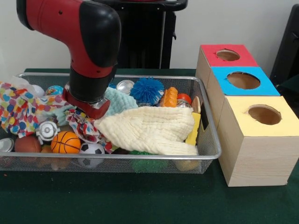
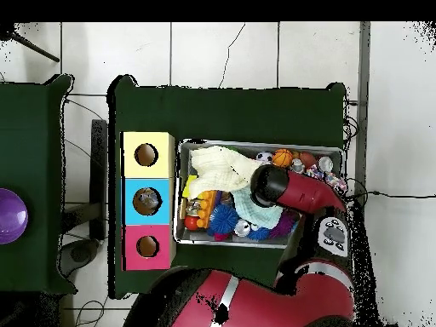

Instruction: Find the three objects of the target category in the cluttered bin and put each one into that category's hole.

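Observation:
A wire mesh bin (image 1: 211, 140) (image 2: 180, 232) holds a jumble of toys and cloths. My arm's red wrist (image 1: 88, 103) (image 2: 271, 186) reaches down into the bin's left-middle, just above a floral cloth (image 1: 81, 123) and beside a teal cloth (image 1: 120, 100). My gripper is hidden below the wrist. A cream cloth (image 1: 149, 128) (image 2: 220, 162) covers the bin's middle. An orange basketball (image 1: 65, 142), a soccer ball (image 1: 91, 149) and a blue spiky ball (image 1: 146, 90) (image 2: 223, 220) lie around it. Three boxes with holes stand beside the bin: red (image 1: 243, 58) (image 2: 133, 255), blue (image 1: 219, 80) (image 2: 129, 200) and yellow (image 1: 289, 122) (image 2: 129, 154).
A polka-dot cloth (image 1: 18, 107) hangs over the bin's left end. Silver cans (image 1: 125, 86), an orange ridged toy (image 1: 169, 97), a yellow block (image 1: 194, 130) and a green spiky ball (image 1: 148, 164) fill the rest. A purple bowl (image 2: 10, 215) sits on a second table.

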Controlling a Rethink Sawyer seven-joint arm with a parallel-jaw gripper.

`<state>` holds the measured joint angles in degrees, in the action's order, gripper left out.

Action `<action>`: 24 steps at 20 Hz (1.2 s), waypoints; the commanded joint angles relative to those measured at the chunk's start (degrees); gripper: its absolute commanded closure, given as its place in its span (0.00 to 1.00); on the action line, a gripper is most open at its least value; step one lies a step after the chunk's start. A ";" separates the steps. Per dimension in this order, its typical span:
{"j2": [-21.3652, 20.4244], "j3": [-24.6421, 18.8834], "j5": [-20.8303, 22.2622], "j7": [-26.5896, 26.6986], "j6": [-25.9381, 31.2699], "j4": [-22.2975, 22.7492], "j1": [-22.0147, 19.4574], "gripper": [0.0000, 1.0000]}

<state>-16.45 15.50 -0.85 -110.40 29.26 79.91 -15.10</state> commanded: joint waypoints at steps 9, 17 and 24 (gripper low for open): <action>-11.99 -14.48 4.33 -1.50 -11.67 11.70 -2.49 1.00; -12.30 -18.99 4.37 -1.37 -11.97 12.48 -4.43 1.00; -10.73 -17.90 4.29 -3.34 -10.32 10.21 -2.30 1.00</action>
<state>-28.78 2.85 1.81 -110.40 19.42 87.89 -17.95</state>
